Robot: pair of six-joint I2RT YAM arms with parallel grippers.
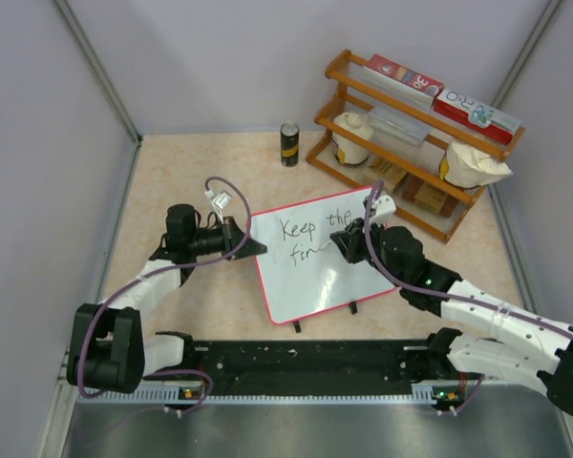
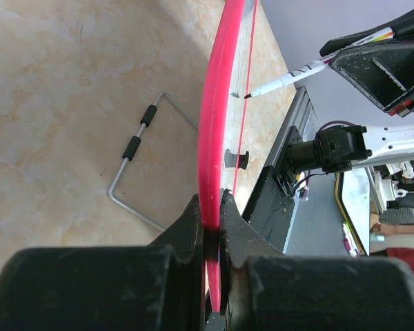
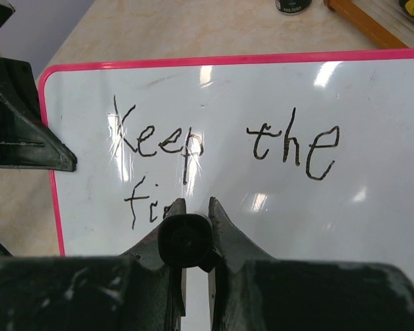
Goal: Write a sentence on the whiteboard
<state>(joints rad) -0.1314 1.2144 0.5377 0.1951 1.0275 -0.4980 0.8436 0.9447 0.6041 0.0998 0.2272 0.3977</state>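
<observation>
The right gripper (image 3: 193,207) has its two fingers closed around a black-capped marker (image 3: 186,241), which it holds pointing away from the wrist at the whiteboard (image 3: 372,227). In the left wrist view the marker's tip sits at the board face, though whether it touches cannot be told. The left gripper (image 2: 212,207) is clamped on the board's pink rim at the left edge, one finger on each face. Beyond those fingers, on the board's back side, a bent wire prop (image 2: 134,152) with two black sleeves lies against the beige worktop (image 1: 172,172). Just ahead of the right gripper runs the sentence (image 3: 221,148) in black marker: "Keep the" on the upper line and "fi" below it, with the next stroke partly hidden behind the fingers. Two small black clips (image 1: 296,326) sit on the board's near edge. Farther off, past the board, stand a dark can (image 1: 289,144) and a wooden rack (image 1: 337,65) carrying red-and-white boxes (image 1: 404,76).
</observation>
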